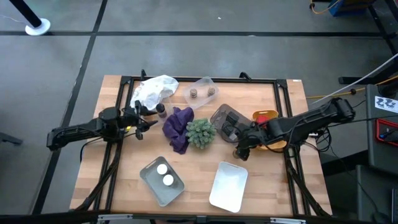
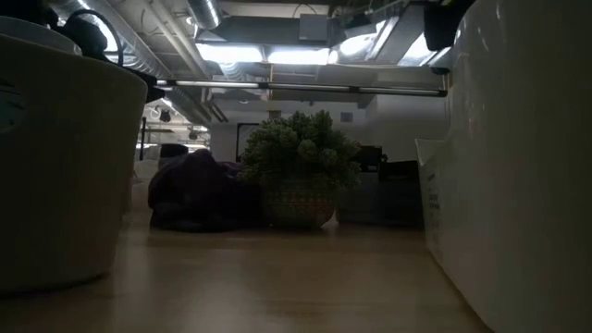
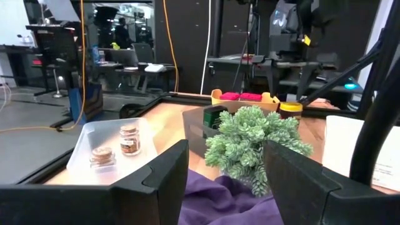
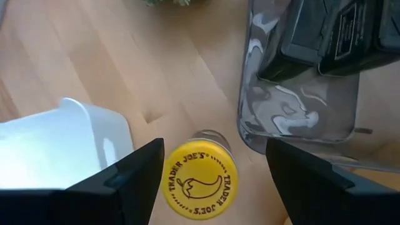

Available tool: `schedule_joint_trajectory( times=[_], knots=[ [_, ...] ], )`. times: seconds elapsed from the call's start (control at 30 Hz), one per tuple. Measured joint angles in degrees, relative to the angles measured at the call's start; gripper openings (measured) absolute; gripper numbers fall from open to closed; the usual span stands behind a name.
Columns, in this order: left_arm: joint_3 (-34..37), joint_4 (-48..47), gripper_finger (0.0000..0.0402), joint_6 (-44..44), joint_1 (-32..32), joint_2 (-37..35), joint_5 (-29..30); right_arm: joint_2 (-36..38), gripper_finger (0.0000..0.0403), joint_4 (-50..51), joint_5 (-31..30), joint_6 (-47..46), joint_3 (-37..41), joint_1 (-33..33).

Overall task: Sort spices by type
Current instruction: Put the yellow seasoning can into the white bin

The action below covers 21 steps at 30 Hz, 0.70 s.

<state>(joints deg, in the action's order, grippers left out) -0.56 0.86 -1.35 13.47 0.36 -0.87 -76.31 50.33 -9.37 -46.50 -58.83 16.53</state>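
High view: spiky green plant sits mid worktop, taken as landmark. Purple cloth touches plant on its left. Left tool is well left of plant, just past the cloth edge, next to a dark-capped jar and a crumpled white bag. Clear tray behind plant holds two brown-capped jars. Grey bin in front-left of plant holds two white-capped jars. White bin in front-right of plant, nothing seen in it. Clear tub w/ black-capped tins just right of plant; yellow box w/ red tins farther right. Right tool is right-front of plant, near white bin's corner.

Low view: plant centre w/ cloth beside it; bin walls fill both sides. Left tool's dark tip seen past left bin's rim.

Left wrist view: left tool fingers apart, released, nothing between them; plant and cloth just ahead, tray w/ jars off beyond.

Right wrist view: right tool fingers spread wide, released, a yellow-capped jar standing on worktop between them, not touching either; white bin and clear tub either side.
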Motion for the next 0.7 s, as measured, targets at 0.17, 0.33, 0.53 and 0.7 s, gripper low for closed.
schedule_joint_trajectory(
  times=[0.17, 0.33, 0.53, 0.7],
  knots=[
    [0.0, -0.07, 0.0193, -0.16, 0.0, -0.02, -0.01, -1.62, 0.028, 2.43, -0.02, -1.53, 0.0, 0.0],
    [-0.02, -0.14, 0.0193, -0.83, 0.0, -0.02, 0.01, -2.32, 0.028, 2.82, 0.92, -1.61, -0.07, 0.0],
    [-0.02, -0.18, 0.0193, -1.25, 0.0, 0.0, 0.01, -2.32, 0.028, 2.2, 1.4, -1.51, -0.07, 0.0],
    [-0.02, -0.2, 0.0193, -1.27, 0.0, -0.02, 0.01, -2.32, 0.028, 2.08, 0.51, -1.58, -0.07, 0.0]
  ],
)
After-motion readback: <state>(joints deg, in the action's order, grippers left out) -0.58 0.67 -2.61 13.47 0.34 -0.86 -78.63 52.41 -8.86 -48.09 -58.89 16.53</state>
